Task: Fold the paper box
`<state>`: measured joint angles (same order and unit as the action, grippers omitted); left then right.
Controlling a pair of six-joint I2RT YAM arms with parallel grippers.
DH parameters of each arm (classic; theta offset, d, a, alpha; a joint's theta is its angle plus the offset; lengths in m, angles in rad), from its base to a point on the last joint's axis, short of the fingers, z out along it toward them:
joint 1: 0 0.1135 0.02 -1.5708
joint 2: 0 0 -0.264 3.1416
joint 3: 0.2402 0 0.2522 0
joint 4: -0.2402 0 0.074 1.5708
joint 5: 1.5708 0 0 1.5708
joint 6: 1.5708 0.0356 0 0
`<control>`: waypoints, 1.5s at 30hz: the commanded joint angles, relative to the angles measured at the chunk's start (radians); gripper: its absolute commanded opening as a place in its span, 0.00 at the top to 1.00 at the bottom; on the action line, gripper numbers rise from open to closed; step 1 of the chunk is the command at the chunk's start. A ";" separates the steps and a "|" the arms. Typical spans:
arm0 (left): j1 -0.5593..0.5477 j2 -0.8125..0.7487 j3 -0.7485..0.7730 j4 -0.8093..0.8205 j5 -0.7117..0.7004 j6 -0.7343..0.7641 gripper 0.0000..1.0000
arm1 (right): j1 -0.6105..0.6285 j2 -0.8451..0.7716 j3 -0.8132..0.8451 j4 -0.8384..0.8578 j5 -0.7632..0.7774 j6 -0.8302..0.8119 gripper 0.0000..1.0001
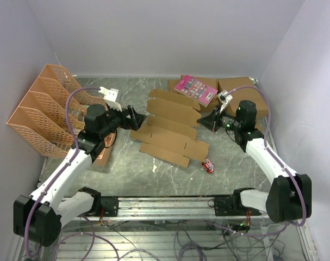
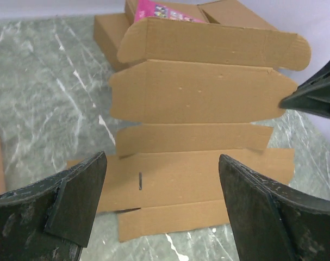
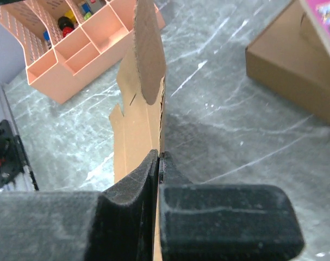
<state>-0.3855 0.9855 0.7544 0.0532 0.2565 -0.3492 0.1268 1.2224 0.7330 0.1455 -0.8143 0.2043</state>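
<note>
No text, brand, number or sign readable anywhere; the pink booklet [image 1: 195, 89] just behind the paper box [image 1: 170, 128] has a grid of small printed pictures, print too blurred to make out.

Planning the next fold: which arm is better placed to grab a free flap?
Left: the left claw is open, facing the paper box; the right claw is shut on its edge.

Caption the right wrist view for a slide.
Right gripper shut on the edge of the paper box, holding a panel upright over the marble table.
</note>
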 commanded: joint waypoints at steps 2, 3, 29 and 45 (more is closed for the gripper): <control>0.050 0.072 0.125 0.125 0.218 0.196 0.06 | -0.016 -0.036 0.107 -0.152 -0.096 -0.292 1.00; 0.073 0.103 0.200 0.055 0.260 0.226 0.06 | -0.016 -0.038 0.130 -0.178 -0.123 -0.324 1.00; -0.001 0.510 0.826 -0.599 0.593 0.933 0.16 | -0.003 0.037 0.426 -0.513 -0.247 -0.595 1.00; -0.092 0.681 1.042 -0.794 0.511 1.054 0.57 | 0.007 0.040 0.444 -0.548 -0.246 -0.621 1.00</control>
<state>-0.4599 1.6413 1.7466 -0.6621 0.7906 0.6510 0.1276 1.2594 1.1442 -0.3801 -1.0473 -0.3946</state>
